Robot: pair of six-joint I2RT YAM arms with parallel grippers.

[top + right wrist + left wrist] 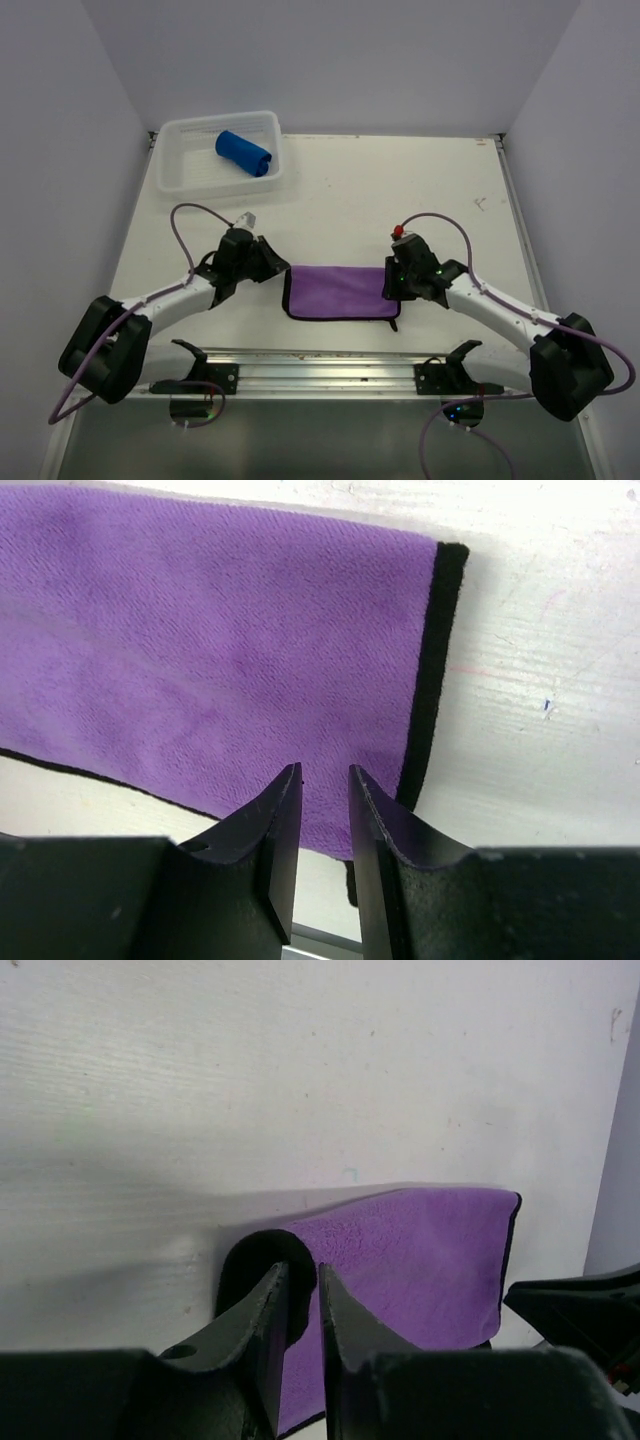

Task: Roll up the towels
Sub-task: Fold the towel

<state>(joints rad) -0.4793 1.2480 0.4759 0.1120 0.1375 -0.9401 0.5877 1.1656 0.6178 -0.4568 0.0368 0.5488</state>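
The light purple towel (pixel 340 292) with a dark edge lies folded flat between both arms. Its left end curls up in a dark loop (pixel 250 1255) just past my left gripper's tips. My left gripper (pixel 280 268) (pixel 301 1270) is low at that end, its jaws a narrow gap apart, and I see no cloth pinched between them. At the right end of the towel (pixel 200 640), beside its dark border (pixel 435 660), my right gripper (pixel 390 285) (pixel 325 772) hovers open and empty. The royal blue towel (pixel 243 153) lies rolled up in the basket.
The white mesh basket (pixel 180 165) stands at the far left of the table. A metal rail (pixel 320 365) runs along the near edge between the arm bases. White walls close in the left, back and right sides.
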